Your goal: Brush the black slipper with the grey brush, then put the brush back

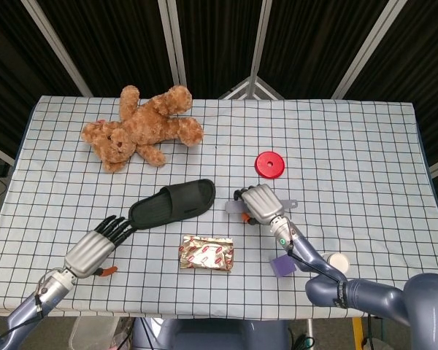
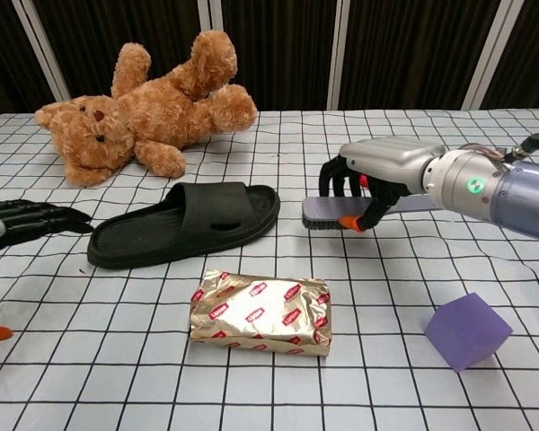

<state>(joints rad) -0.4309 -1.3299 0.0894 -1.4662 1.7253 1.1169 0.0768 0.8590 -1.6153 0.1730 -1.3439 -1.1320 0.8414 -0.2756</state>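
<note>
The black slipper (image 1: pixel 174 203) (image 2: pixel 184 224) lies on the checked cloth at mid-table, its open end toward my left hand. The grey brush (image 1: pixel 234 208) (image 2: pixel 328 214) lies just right of the slipper, bristles down, low over the cloth. Its handle (image 1: pixel 289 205) sticks out to the right. My right hand (image 1: pixel 261 203) (image 2: pixel 377 175) covers the brush from above, with fingers and thumb curled around its body. My left hand (image 1: pixel 102 240) (image 2: pixel 27 220) lies stretched out with fingers apart. Its fingertips (image 1: pixel 124 222) reach the slipper's near end and hold nothing.
A brown teddy bear (image 1: pixel 142 124) (image 2: pixel 144 112) lies at the back left. A red disc (image 1: pixel 270 164) sits behind the right hand. A gold foil packet (image 1: pixel 206 252) (image 2: pixel 260 310) lies in front of the slipper. A purple cube (image 1: pixel 283 264) (image 2: pixel 467 334) and a white cup (image 1: pixel 338 259) are at the front right.
</note>
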